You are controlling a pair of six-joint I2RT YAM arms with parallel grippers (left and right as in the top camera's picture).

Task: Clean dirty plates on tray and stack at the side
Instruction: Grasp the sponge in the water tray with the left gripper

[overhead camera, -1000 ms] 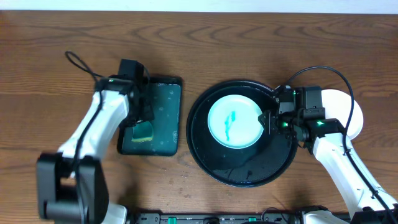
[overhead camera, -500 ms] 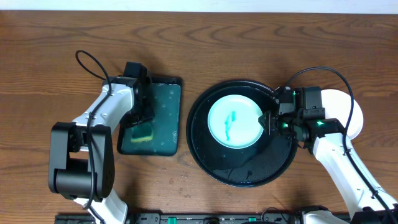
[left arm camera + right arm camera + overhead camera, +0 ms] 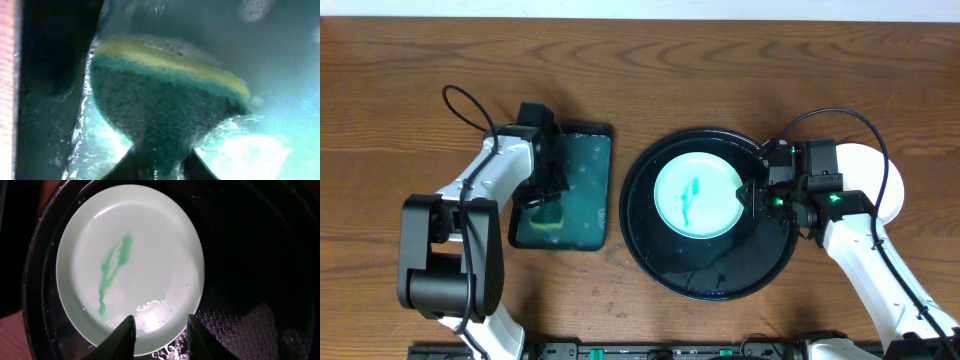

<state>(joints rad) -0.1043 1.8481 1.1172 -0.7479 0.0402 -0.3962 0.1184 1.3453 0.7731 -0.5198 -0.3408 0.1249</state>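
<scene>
Green-and-yellow sponge (image 3: 165, 100): lies in the wet rectangular green tray (image 3: 582, 190), toward its near left corner.
Left gripper (image 3: 157, 170): pressed in on the sponge; the sponge's far end is squeezed to a narrow waist between the two fingers.
Right gripper (image 3: 160, 335): part-spread; jaws straddle the right rim of the dirty plate (image 3: 135, 260); contact cannot be told.
Dirty plate: flat in the round black tray (image 3: 720, 275), toward its back, with a teal smear (image 3: 115, 260) at centre.
Edges: the plate's back rim is close to the tray's rim; wet tray floor shows in front.
Side: another white plate (image 3: 892, 185) on the tabletop (image 3: 720, 70) just right of the tray, partly hidden by the right arm.
Open room: wood shows across the back and between the trays.
</scene>
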